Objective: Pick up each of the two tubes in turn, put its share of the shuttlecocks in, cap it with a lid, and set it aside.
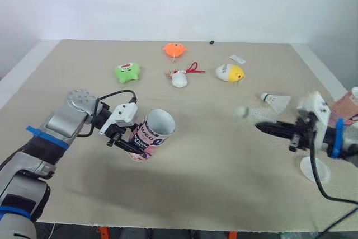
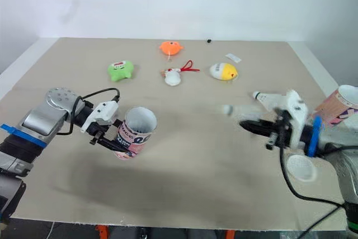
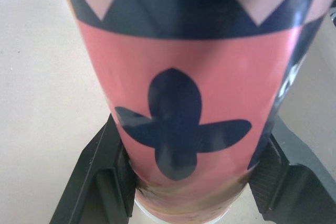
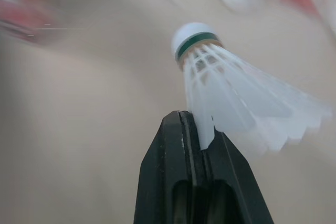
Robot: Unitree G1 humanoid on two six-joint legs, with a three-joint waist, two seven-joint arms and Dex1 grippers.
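In the lower left of the head view, the left gripper (image 1: 130, 145) has its fingers (image 3: 100, 174) clamped on either side of the base of a pink tube (image 1: 152, 132), which is tilted with its open mouth toward the upper right. At the right, the right gripper (image 1: 262, 127) has its fingers pressed together on the feather edge of a shuttlecock (image 4: 231, 87). A second shuttlecock (image 1: 276, 101) lies on the table (image 1: 212, 194) just above it in the frame, the second tube (image 2: 341, 104) is at the far right edge, and a white lid (image 1: 313, 169) lies below the right arm.
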